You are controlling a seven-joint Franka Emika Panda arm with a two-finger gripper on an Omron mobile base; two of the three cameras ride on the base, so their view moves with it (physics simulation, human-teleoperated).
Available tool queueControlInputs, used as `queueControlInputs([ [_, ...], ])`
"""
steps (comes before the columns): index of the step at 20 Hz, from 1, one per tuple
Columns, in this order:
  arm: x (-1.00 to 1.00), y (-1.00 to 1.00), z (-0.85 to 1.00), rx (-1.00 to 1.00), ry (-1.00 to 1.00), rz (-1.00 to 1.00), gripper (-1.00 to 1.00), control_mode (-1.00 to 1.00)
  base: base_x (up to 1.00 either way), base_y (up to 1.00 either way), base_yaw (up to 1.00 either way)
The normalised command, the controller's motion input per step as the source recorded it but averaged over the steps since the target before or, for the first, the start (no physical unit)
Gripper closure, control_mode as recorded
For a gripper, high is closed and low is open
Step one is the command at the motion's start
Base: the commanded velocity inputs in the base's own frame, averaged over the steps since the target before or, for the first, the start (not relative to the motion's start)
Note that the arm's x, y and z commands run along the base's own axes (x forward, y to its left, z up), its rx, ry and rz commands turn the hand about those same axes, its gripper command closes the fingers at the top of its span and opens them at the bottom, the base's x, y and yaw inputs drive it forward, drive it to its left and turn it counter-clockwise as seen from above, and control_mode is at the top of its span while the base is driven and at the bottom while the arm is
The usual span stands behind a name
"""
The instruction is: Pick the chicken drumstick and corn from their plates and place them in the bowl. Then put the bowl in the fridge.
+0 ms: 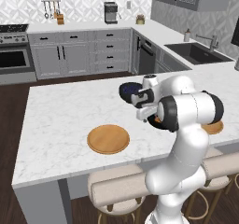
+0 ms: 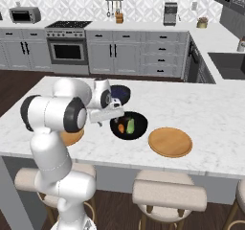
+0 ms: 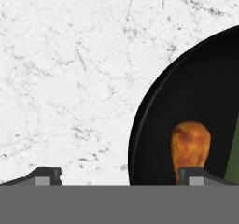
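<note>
Item: bowl (image 2: 128, 125), black, glossy, deep, on the marble table (image 2: 201, 109); it held the chicken drumstick (image 2: 121, 127) and the corn (image 2: 130, 124), side by side. Both plates (image 2: 170, 142) lay bare. We judged the step to be gripping the bowl's rim. The end effector (image 3: 119, 177) stood spread wide, empty, straddling the rim. We advised lowering squarely, one finger inside clear of the drumstick, then lifting level.
</note>
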Motion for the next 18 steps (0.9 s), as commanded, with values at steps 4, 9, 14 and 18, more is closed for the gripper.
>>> queueControlInputs([
  [4,0.28,0.00,-0.28,0.00,0.00,0.00,-1.00,-1.00,0.00,0.00,0.00],
  [9,0.19,-0.01,-0.26,0.00,0.00,0.00,-1.00,-1.00,0.00,0.00,0.00],
  [14,0.14,-0.02,-0.22,0.00,0.00,0.00,-1.00,-1.00,0.00,0.00,0.00],
  [18,0.01,0.00,-0.05,0.00,0.00,0.00,-1.00,-1.00,0.00,0.00,0.00],
])
